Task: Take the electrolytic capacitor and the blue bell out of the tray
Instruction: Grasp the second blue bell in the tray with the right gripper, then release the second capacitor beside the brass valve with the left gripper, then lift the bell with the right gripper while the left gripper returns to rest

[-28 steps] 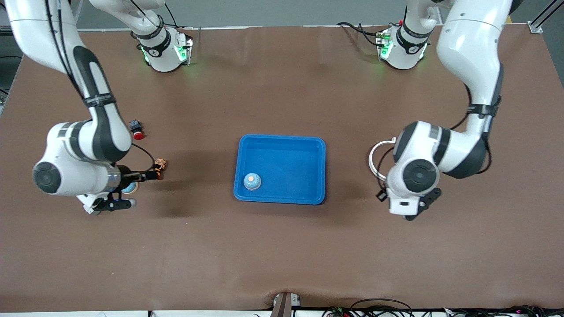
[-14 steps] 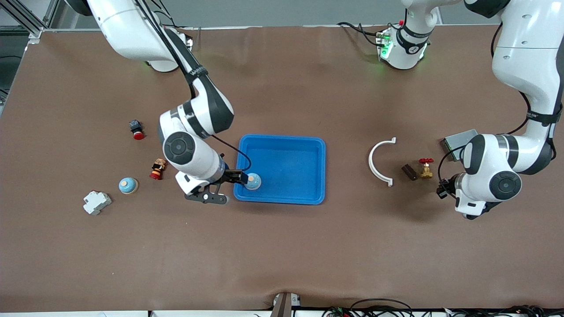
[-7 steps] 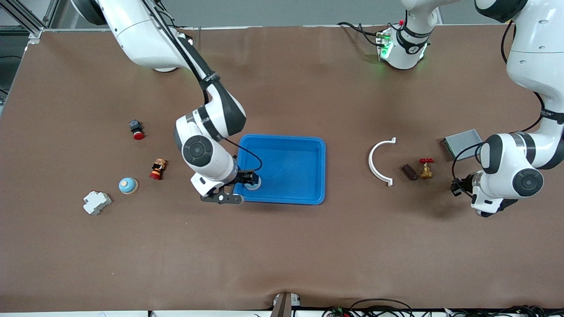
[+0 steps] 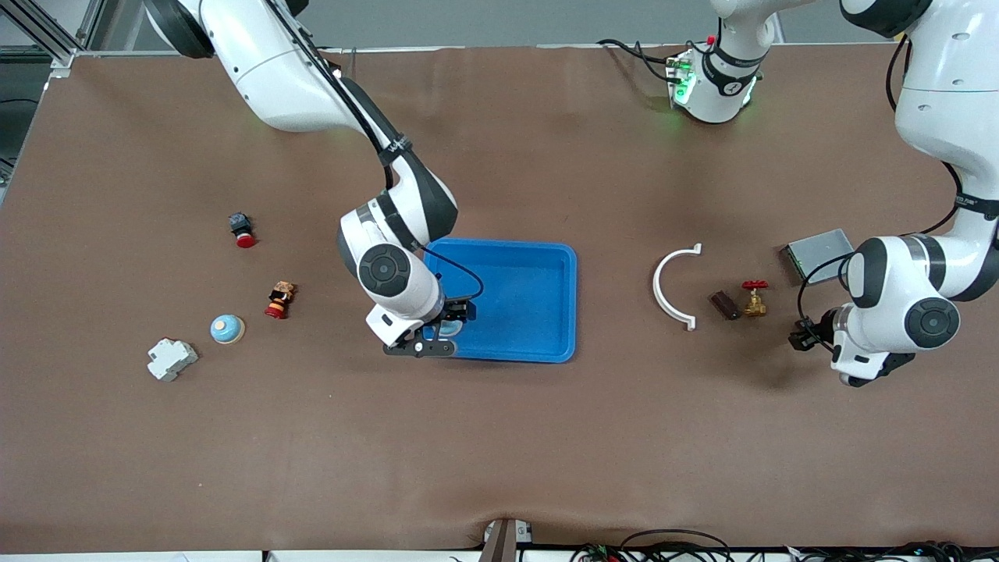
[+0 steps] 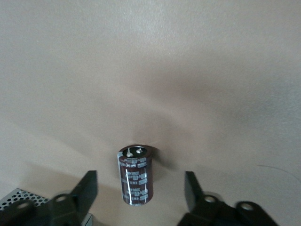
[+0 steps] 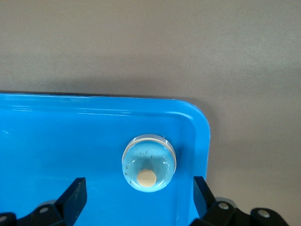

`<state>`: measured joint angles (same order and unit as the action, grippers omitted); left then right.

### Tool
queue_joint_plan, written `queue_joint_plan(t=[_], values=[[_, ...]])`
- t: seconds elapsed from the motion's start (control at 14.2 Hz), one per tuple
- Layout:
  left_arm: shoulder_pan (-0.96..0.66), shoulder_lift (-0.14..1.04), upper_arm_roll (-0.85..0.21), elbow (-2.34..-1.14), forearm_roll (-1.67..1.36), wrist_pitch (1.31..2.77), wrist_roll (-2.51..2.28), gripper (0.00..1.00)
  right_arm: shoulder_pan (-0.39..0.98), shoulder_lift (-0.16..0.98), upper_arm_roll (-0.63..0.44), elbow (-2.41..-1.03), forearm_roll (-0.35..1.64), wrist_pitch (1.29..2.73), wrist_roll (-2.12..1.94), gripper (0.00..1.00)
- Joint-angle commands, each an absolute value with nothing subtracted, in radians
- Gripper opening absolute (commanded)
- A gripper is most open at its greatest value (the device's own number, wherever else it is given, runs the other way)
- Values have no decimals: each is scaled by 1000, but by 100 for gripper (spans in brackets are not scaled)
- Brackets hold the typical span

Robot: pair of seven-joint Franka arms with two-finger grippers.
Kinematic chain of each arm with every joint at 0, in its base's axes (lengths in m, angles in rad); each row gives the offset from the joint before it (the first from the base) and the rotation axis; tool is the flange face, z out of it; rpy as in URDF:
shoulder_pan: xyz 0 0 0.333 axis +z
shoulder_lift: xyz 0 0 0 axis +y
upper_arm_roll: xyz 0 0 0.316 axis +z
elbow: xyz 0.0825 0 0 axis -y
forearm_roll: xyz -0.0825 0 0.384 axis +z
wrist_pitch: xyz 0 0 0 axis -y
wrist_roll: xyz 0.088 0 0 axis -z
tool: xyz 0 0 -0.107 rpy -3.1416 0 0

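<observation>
One item, the blue bell (image 6: 149, 163), remained in the tray (image 4: 538, 269), under the right gripper (image 6: 136, 200), jaws spread astride it. Left gripper (image 5: 140, 188) had just released the electrolytic capacitor (image 5: 136, 175) on its side on the table beside the grey box (image 4: 815, 248); removal half done.

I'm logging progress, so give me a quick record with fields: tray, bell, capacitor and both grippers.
tray: blue, holds the blue bell
blue bell: in the tray corner toward the right arm's end
electrolytic capacitor: on the table, outside the tray
right gripper: open, over the bell
left gripper: open, fingers either side of the capacitor, not touching
</observation>
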<state>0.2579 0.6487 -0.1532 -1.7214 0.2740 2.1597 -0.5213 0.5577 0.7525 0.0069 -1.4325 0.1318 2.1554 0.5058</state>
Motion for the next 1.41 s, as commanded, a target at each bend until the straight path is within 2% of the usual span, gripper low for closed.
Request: queue_joint_plan(t=[0.0, 0.35, 0.63, 0.85, 1.06, 1.34], values=[[249, 568, -156, -1727, 295, 2154, -517, 100, 566, 779, -2, -1402, 123, 2164, 494, 100], [249, 451, -219, -1666, 293, 2019, -505, 100, 571, 802, -2, -1402, 123, 2195, 486, 100], [261, 289, -227, -1663, 212, 1919, -301, 100, 575, 818, -3, -1402, 123, 2206, 486, 100], [304, 194, -225, -1619, 141, 1733, -45, 100, 577, 827, -3, -1405, 123, 2226, 486, 100], [304, 189, -221, -1479, 58, 1545, -21, 100, 583, 836, -2, -1407, 123, 2250, 486, 100], [299, 149, -232, -1471, 49, 1511, -118, 100, 583, 847, -2, -1408, 123, 2253, 486, 100]])
